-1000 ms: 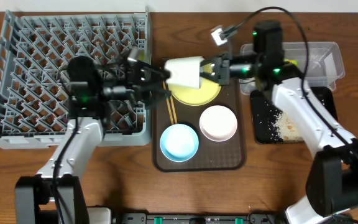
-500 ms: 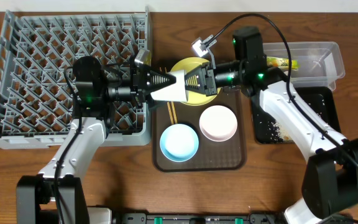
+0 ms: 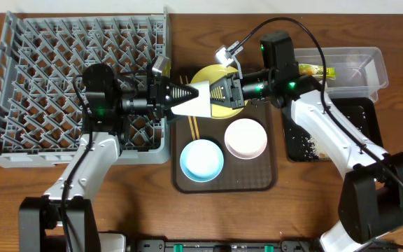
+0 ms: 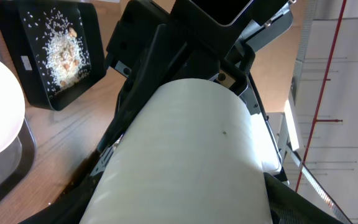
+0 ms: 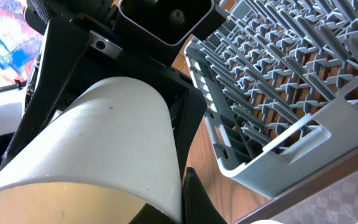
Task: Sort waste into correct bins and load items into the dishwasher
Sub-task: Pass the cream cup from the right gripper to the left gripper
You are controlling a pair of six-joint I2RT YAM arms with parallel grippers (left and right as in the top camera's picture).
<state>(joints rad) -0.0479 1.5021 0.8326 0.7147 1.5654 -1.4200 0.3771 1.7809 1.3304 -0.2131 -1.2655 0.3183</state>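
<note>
The off-white cup [image 3: 198, 101] hangs on its side above the brown tray's left end, held between both arms. My left gripper [image 3: 186, 99] grips it from the left and my right gripper [image 3: 220, 92] from the right, each shut on it. The cup fills the left wrist view [image 4: 185, 155] and the right wrist view [image 5: 104, 143]. The yellow plate [image 3: 213, 73], chopsticks [image 3: 193, 126], blue bowl [image 3: 201, 159] and white bowl [image 3: 245, 138] are on the tray. The grey dish rack [image 3: 47, 63] is at the left.
The brown serving tray [image 3: 257, 178] sits at centre. The clear tub [image 3: 359, 66] at back right holds the green-and-yellow wrapper [image 3: 318, 70]. The black tray [image 3: 366, 119] in front of it holds rice scraps [image 3: 313, 143]. The rack's corner [image 5: 291, 74] is close to the cup.
A second ago my right gripper held the cup alone and my left gripper was open beside it. The cup moved left and my left gripper closed around it. Hardly any motion in the last half second.
</note>
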